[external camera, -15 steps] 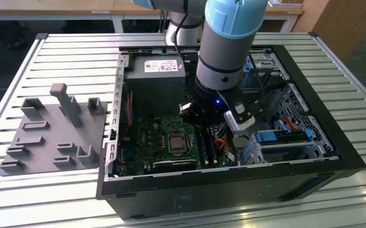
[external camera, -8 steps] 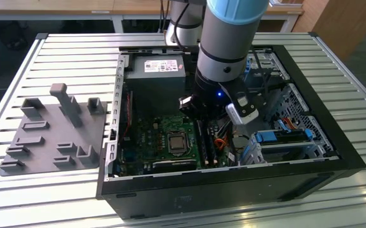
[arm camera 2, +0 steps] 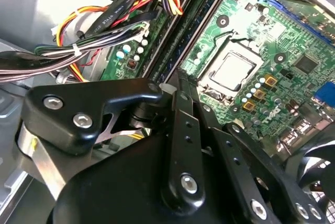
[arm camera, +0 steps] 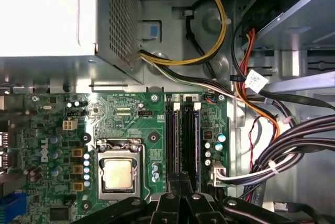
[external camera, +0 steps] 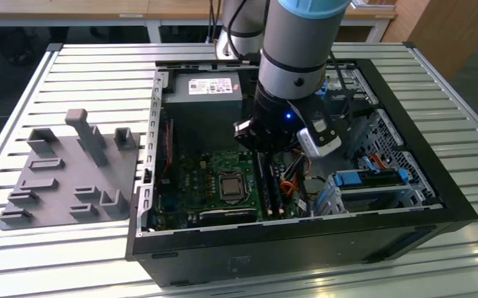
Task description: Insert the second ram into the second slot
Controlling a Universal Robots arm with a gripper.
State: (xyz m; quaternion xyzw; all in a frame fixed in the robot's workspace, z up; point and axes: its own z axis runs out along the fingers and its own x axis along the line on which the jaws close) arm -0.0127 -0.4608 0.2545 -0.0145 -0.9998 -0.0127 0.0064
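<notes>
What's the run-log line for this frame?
end effector: over RAM slots | motherboard: in open PC case | CPU socket: beside slots

Robotics lab, slatted aluminium bench (external camera: 437,81), opened computer case (external camera: 421,186)

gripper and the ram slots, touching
Cannot tell: in the first wrist view the gripper overlaps the ram slots, hiding any contact or gap.

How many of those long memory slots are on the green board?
2 show in the first wrist view: one nearer the processor socket, one nearer the cables. The gripper may hide more.
</notes>
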